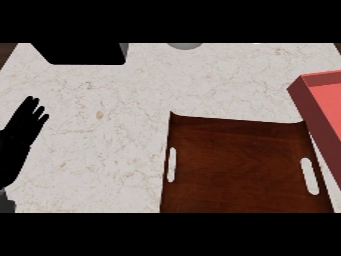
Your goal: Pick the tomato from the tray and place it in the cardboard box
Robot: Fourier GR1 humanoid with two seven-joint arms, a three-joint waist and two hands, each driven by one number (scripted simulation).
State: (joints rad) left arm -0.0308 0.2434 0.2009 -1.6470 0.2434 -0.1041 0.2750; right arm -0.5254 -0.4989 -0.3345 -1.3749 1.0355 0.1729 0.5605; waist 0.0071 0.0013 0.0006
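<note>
The robot's black left hand [18, 137] rests open at the near left, fingers straight, beside the dark wooden tray [236, 167]; no tomato shows, perhaps hidden inside the red box [328, 107] at right, and being soft and smooth it would suit a gentle hold round its sides.

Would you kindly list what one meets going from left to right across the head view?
Left hand, resting open at the left edge → bare marble counter → brown wooden tray with slot handles → red box at the right edge.
</note>
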